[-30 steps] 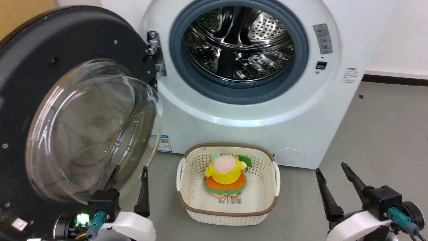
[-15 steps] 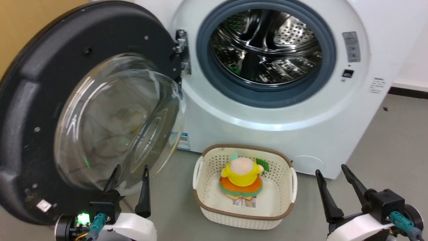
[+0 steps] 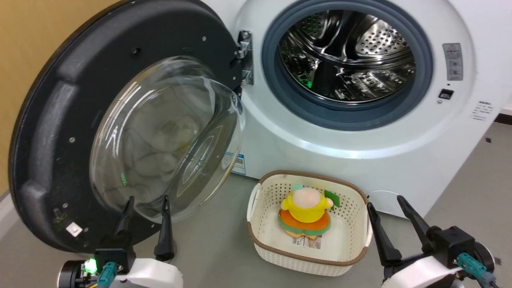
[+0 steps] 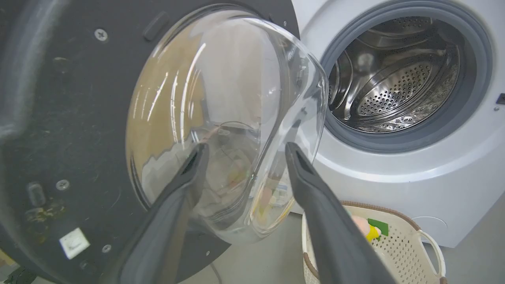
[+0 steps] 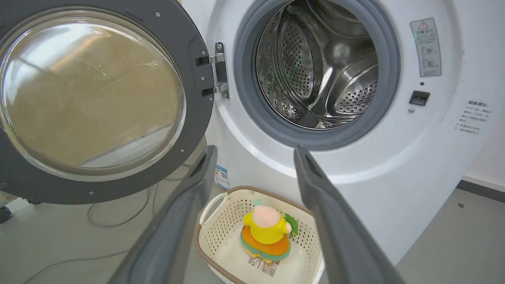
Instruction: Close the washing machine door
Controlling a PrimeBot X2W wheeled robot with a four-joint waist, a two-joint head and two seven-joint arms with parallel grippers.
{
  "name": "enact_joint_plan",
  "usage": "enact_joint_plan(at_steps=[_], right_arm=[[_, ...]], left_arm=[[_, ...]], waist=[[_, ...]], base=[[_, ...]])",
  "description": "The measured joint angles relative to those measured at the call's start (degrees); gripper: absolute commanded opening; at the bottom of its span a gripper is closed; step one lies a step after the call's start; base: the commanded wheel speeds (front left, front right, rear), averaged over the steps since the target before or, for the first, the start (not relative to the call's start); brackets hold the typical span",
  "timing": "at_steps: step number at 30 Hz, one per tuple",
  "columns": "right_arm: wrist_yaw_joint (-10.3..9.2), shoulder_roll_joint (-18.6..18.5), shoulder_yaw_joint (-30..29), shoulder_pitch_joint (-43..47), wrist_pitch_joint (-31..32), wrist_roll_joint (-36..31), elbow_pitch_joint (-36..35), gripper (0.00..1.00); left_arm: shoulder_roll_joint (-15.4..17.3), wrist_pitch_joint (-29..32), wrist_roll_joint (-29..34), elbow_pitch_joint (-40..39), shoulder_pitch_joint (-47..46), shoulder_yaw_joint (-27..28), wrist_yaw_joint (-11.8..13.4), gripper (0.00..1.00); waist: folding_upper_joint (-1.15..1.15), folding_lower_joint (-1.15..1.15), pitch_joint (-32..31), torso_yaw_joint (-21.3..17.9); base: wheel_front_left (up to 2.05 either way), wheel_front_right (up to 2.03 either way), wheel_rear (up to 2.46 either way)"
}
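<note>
The washing machine door [image 3: 60, 132] stands wide open at the left, its matte black inside and bulging glass bowl [image 3: 168, 136] facing me, hung on a metal hinge [image 3: 245, 58]. The white washing machine [image 3: 360, 152] shows its steel drum [image 3: 348, 56] inside the grey gasket. My left gripper [image 3: 147, 202] is open, its tips in front of the lower part of the glass bowl; in the left wrist view the open left gripper [image 4: 244, 148] points at the door [image 4: 71, 118]. My right gripper [image 3: 386, 202] is open and empty, low at the right, apart from the door [image 5: 197, 118].
A cream basket [image 3: 260, 240] holding a yellow and orange plush toy [image 3: 306, 210] sits on the grey floor in front of the machine, between my grippers. A tan wall [image 3: 32, 36] lies behind the door. Cables [image 5: 118, 213] trail on the floor under the door.
The head camera has turned left, so the whole scene has slid right in view and more of the door's left edge shows. Both grippers stay open.
</note>
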Motion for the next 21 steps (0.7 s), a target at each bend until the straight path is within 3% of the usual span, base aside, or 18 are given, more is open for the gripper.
enact_joint_plan(at_steps=[21], right_arm=[[0.00, -1.5, 3.8, -2.5, -2.3, 3.3, 2.1, 1.00]], left_arm=[[0.0, -2.3, -1.3, -3.5, 2.2, -0.2, 3.0, 1.00]], waist=[[0.00, 0.00, 0.7, 5.4]], base=[[-0.03, -0.03, -0.03]])
